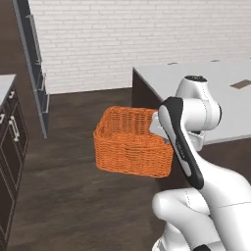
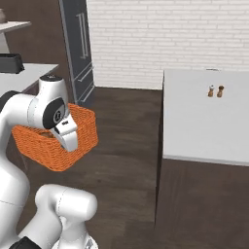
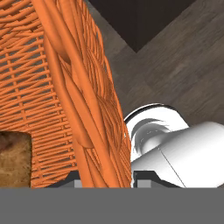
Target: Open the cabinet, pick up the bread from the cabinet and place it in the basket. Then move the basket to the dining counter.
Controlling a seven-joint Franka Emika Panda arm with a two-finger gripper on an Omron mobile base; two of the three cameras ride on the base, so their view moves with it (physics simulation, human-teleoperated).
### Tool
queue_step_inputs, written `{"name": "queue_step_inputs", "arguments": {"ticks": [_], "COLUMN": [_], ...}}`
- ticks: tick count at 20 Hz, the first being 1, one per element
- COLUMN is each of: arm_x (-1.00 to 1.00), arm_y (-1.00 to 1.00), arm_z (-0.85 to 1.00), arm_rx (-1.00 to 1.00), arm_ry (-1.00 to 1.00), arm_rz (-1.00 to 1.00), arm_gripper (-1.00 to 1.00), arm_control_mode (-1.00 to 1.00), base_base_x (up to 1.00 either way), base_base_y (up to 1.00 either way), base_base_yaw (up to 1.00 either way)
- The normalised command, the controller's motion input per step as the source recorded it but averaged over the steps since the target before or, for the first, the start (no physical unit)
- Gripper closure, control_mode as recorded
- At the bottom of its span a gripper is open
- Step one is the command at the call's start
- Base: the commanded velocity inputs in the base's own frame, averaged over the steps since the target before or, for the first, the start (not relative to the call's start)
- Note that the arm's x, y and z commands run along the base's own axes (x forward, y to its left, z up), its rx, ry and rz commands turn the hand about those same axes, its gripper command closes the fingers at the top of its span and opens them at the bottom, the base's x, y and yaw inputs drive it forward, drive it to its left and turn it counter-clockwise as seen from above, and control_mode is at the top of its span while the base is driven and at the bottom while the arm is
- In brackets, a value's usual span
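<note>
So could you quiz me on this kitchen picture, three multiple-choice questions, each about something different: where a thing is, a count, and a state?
1. Where is the basket?
A. held up above the floor
B. on the grey counter
C. inside a cupboard

2. How many small shakers stand on the dining counter?
A. none
B. two
C. five

3. What is the tool doing?
A. hanging open and free
B. gripping a shaker
C. clamped on the basket's wall

Answers: 1 A, both base views show the basket in the air beside the arm, dark floor below. 2 B, the right base view shows a pair. 3 C, in the hand view the wicker rim runs between the fingertips, with the bread inside.
</note>
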Motion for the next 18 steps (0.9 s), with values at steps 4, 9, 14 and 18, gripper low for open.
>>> {"name": "queue_step_inputs", "arguments": {"ticks": [4, 9, 14, 18], "arm_x": [0.0, 0.0, 0.0, 0.0], "arm_y": [0.0, 0.0, 0.0, 0.0], "arm_z": [0.0, 0.0, 0.0, 0.0], "arm_rx": [0.0, 0.0, 0.0, 0.0], "arm_ry": [0.0, 0.0, 0.0, 0.0], "arm_rz": [0.0, 0.0, 0.0, 0.0], "arm_gripper": [1.0, 1.0, 1.0, 1.0], "arm_control_mode": [1.0, 1.0, 1.0, 1.0], "base_base_x": [0.0, -0.09, -0.04, 0.0], "base_base_y": [-0.89, -0.99, -1.0, -1.0], "base_base_yaw": [0.27, 0.23, 0.07, -0.03]}}
